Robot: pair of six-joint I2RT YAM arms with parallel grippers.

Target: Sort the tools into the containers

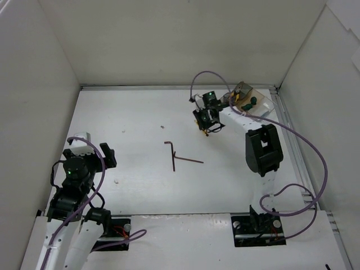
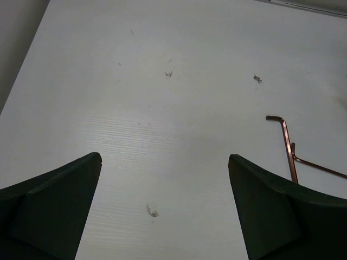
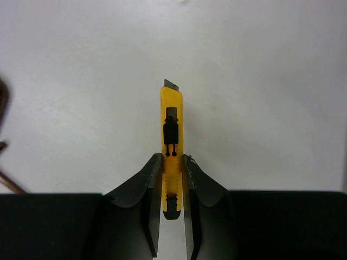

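Observation:
My right gripper is shut on a yellow snap-off utility knife, whose blade tip points away from the wrist camera. From above, that gripper is at the back right of the table, just left of the clear divided box. The box holds a green-handled tool. Two thin L-shaped hex keys lie touching at the table's middle. In the left wrist view these hex keys are on the right. My left gripper is open over bare table at the near left.
White walls close in the table on the left, back and right. A metal rail runs along the back edge. The right arm's purple cable loops over the table's right side. Small dark smudges mark the surface.

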